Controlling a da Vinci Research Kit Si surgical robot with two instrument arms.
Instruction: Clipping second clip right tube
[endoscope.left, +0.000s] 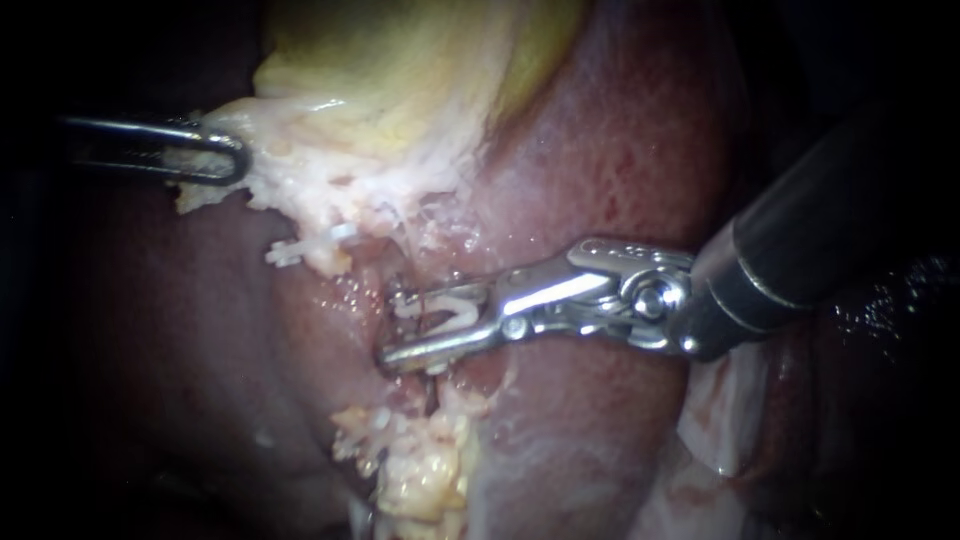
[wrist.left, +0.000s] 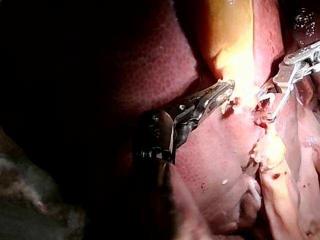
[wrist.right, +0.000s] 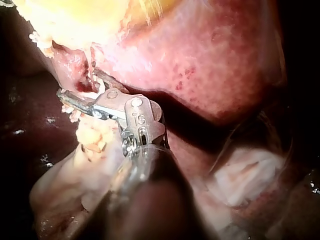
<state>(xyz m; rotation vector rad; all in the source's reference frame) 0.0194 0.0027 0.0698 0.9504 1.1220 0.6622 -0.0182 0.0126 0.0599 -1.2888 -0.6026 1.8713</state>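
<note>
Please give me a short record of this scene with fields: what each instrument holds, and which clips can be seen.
left instrument: shut on pale tissue at the gallbladder's edge
right instrument: carries a white clip, spread wide, pressed into the tissue
other clip: white, already set on tissue, apart from the right instrument
gallbladder: yellow
liver: red
tube: not clearly visible

Right instrument (endoscope.left: 392, 328): dark shaft, silver wrist w/ 1 round pin. Left instrument (endoscope.left: 236, 160): silver looped tool.
</note>
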